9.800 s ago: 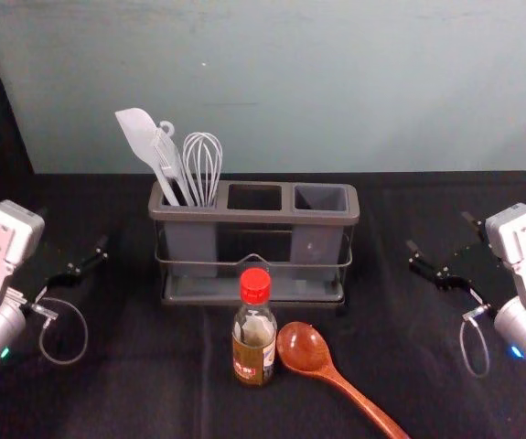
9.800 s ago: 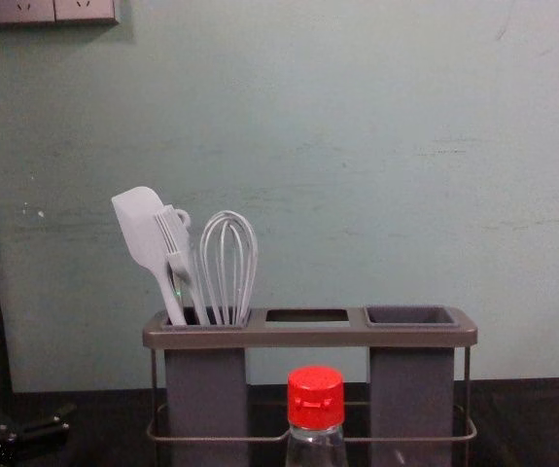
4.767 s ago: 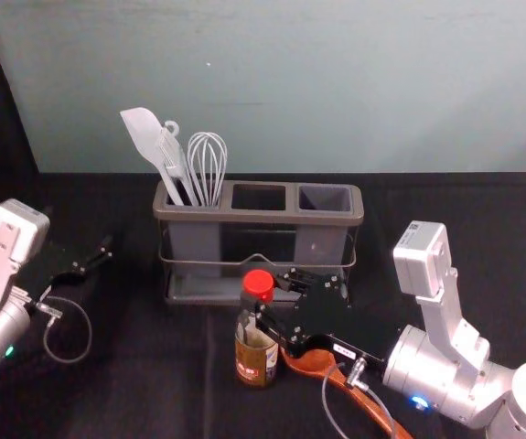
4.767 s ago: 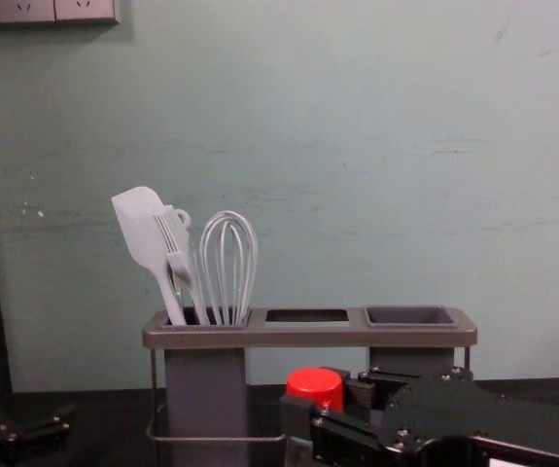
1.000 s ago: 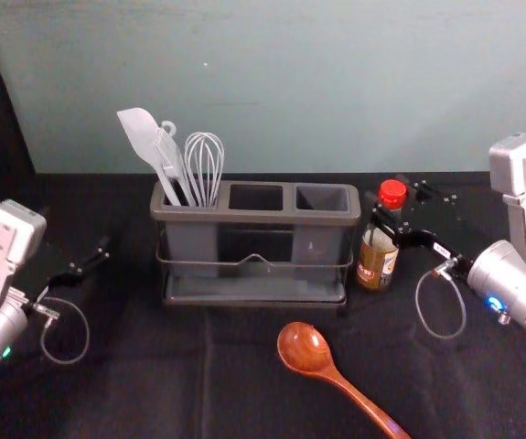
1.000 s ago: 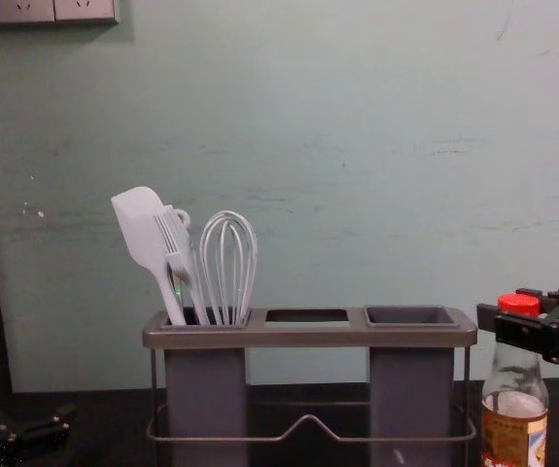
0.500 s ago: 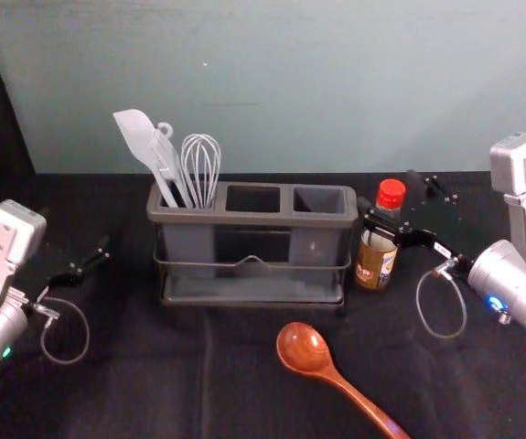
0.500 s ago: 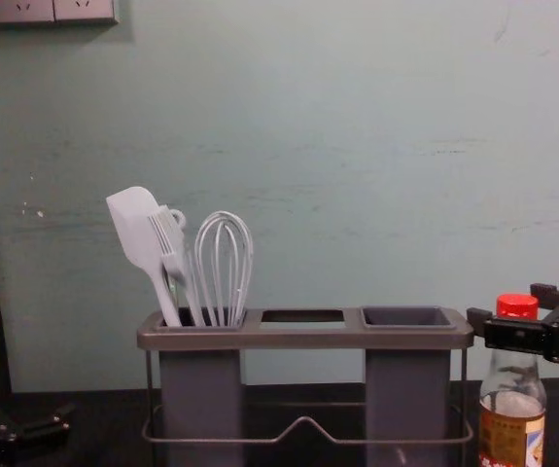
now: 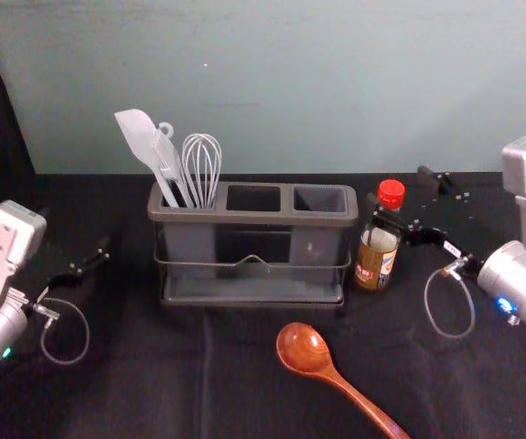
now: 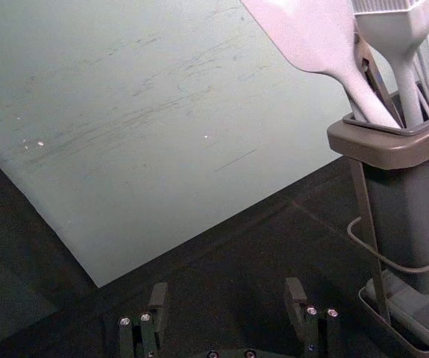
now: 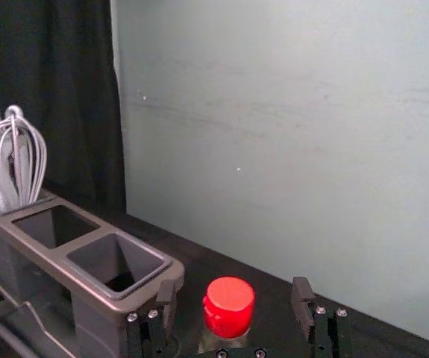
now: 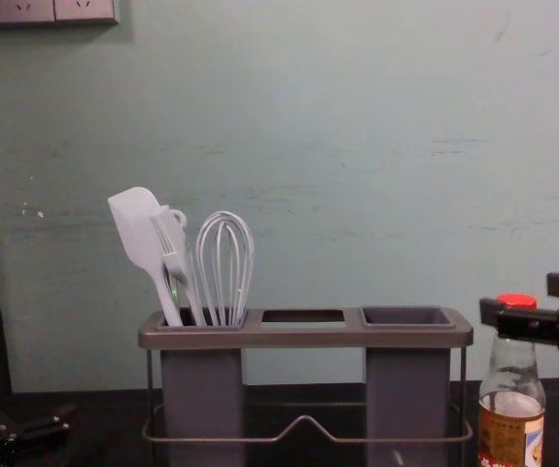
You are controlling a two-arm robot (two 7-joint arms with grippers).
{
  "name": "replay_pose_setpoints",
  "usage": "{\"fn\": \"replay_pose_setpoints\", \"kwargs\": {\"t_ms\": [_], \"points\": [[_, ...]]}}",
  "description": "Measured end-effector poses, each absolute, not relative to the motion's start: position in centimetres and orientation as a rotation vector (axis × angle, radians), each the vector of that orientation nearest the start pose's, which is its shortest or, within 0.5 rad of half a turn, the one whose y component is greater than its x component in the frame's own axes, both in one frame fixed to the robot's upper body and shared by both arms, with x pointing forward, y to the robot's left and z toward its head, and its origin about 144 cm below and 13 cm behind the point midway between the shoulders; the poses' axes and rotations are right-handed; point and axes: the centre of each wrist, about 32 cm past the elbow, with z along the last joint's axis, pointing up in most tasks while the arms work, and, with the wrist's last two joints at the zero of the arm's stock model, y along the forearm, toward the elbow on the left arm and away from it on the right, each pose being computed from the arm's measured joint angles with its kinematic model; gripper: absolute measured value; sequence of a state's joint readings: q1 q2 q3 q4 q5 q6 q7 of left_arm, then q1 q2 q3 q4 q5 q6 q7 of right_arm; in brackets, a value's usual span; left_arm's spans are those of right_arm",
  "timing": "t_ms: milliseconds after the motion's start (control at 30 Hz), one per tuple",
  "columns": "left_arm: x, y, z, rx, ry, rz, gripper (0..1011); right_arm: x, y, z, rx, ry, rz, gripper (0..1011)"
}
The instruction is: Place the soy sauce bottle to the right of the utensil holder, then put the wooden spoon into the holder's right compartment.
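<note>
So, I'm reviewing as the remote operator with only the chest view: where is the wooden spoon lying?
Observer: In the head view, the wooden spoon lies at a slant in front of the utensil holder.
Operator: And is the right gripper clamped on the soy sauce bottle?
Observer: No, the right wrist view shows its jaws open, with a gap on each side of the red cap.

Lighting, soft and moderate. The wall (image 9: 336,82) is diffusely lit; the black tablecloth (image 9: 134,384) swallows detail. Small glints mark the bowl of the wooden spoon (image 9: 303,346). Chest view: a shadow beneath the wall sockets (image 12: 55,10) indicates light from above.
</note>
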State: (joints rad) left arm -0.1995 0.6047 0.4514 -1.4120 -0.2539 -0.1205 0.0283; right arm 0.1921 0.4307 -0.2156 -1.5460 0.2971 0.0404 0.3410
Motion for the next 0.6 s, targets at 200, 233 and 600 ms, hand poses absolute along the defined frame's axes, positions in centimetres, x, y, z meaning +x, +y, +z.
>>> {"fn": "replay_pose_setpoints", "kwargs": {"t_ms": [200, 233, 600], "points": [[48.9, 31.0, 114.0, 0.304, -0.285, 1.248, 1011, 49.6, -29.7, 120.9, -0.080, -0.182, -1.069, 1000], [48.9, 31.0, 114.0, 0.304, -0.285, 1.248, 1011, 49.5, -29.7, 121.0, -0.077, -0.188, -1.069, 1000], [48.9, 31.0, 114.0, 0.304, -0.285, 1.248, 1012, 46.7, -29.8, 123.4, -0.021, -0.281, -0.955, 1000]]}}
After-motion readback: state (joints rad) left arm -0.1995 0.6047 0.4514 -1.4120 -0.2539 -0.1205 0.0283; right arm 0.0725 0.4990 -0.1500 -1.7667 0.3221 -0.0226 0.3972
